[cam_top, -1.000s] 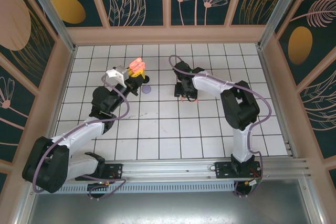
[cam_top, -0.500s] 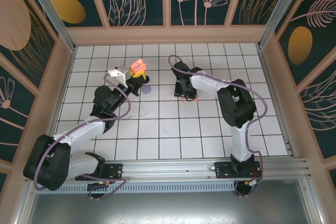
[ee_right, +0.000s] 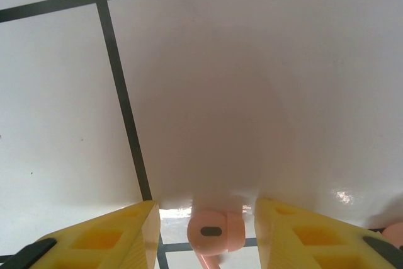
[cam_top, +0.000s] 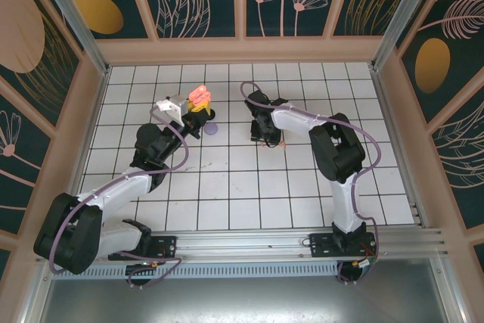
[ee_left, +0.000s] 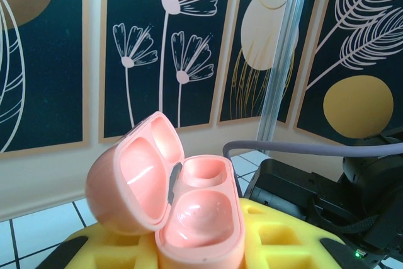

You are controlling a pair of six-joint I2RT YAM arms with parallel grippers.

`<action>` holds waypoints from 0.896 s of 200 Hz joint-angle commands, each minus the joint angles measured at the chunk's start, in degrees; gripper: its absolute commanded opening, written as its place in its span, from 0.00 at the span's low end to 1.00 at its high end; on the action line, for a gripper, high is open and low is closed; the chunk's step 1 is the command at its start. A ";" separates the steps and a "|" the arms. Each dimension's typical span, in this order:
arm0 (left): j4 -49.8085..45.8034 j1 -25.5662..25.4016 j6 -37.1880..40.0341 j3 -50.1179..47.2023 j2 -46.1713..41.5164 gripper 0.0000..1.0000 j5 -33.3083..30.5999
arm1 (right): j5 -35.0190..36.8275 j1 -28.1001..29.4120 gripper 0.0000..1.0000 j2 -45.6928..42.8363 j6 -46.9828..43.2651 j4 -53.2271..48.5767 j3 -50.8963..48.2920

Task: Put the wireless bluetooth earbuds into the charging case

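Pink case in left claw; earbud within open right claw

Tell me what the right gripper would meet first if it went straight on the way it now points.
The right gripper points down at the white tile; the salmon-pink earbud lying between its fingers would probably come first, though depth is unclear.

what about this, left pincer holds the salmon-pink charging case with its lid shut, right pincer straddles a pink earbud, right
No: the left wrist view shows the rounded salmon-pink plastic charging case in the left pincer with its lid open. The right pincer does straddle a small salmon-pink earbud.
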 commanded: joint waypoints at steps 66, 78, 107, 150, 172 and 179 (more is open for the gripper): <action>0.97 -0.27 -0.82 0.96 0.27 0.00 1.48 | 1.35 0.76 0.39 2.59 1.29 0.49 1.84; 0.98 -0.27 -0.78 1.05 0.23 0.00 1.56 | 1.42 0.94 0.38 2.68 1.30 0.41 1.90; 0.88 -0.26 -0.78 1.06 0.31 0.00 1.56 | 1.64 1.04 0.35 2.78 1.28 0.41 1.87; 0.79 -0.28 -0.95 1.11 0.40 0.00 1.65 | 1.75 1.45 0.32 2.77 1.47 0.58 1.65; 0.79 -0.27 -0.95 1.13 0.25 0.00 1.65 | 2.01 1.74 0.31 2.59 1.55 0.76 1.27; 0.79 -0.27 -0.94 1.11 0.30 0.00 1.65 | 2.06 1.82 0.30 2.51 1.60 0.82 1.14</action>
